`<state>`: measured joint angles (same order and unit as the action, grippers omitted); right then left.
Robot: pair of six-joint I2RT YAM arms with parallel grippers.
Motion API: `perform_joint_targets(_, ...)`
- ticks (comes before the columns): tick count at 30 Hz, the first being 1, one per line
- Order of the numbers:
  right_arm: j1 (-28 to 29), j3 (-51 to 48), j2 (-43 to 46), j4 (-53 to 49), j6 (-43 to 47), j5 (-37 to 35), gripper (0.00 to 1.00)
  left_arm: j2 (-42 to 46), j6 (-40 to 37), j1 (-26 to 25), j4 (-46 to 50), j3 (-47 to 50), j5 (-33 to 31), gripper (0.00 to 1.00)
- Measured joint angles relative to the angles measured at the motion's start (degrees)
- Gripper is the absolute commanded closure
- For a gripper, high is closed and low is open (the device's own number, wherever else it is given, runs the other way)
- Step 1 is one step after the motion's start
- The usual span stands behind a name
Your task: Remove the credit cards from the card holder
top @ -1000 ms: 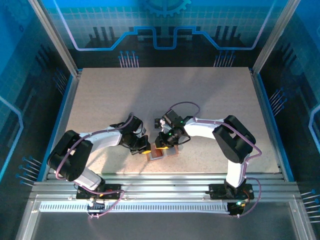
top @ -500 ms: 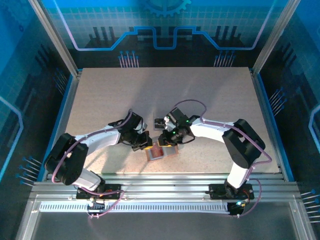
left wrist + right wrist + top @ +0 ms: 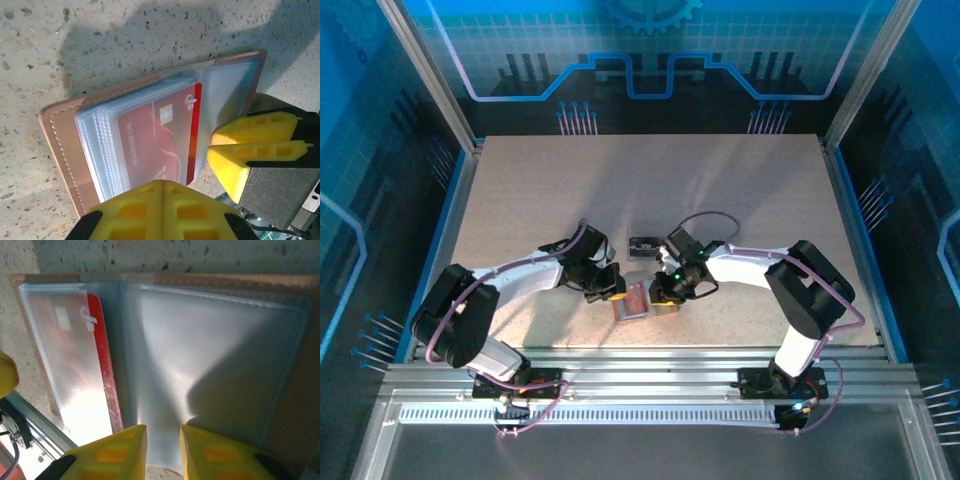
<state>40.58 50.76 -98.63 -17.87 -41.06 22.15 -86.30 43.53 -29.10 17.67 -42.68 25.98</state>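
Salmon-pink leather-like folding card holder (image 3: 52, 135): open on speckled table (image 3: 640, 190), near front edge, between arms. Left gripper (image 3: 162, 191): fingers pressed together at holder's near edge; use it to pin holder. Right gripper (image 3: 163, 432): narrow gap, tips over empty pale pocket (image 3: 215, 350); pinching or not, cannot tell. Red credit card (image 3: 150, 145) in clear sleeve (image 3: 95, 145), one edge bare: pinch there, card only, slide straight.
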Motion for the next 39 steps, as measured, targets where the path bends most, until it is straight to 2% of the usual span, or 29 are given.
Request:
perform_joint_targets(13, 1.9, -1.3, 2.6, 0.9, -3.1, -0.1, 0.76, -1.9, -0.2, 0.0, 0.0, -0.4, 0.6, 0.99)
perform_joint_targets(21, 1.9, 2.7, 5.8, -1.5, -3.1, -0.5, 0.75, -3.4, -0.2, -0.5, -0.3, -0.4, 0.9, 0.99)
perform_joint_targets(29, 1.9, 4.5, 1.3, 2.8, -4.3, 3.7, 0.74, -5.0, -0.2, -0.5, -0.7, -0.3, 1.0, 0.99)
perform_joint_targets(39, 1.9, 4.5, -3.6, 5.1, -4.9, 5.4, 0.72, -5.0, -0.7, -0.5, -0.4, -0.3, 0.8, 0.99)
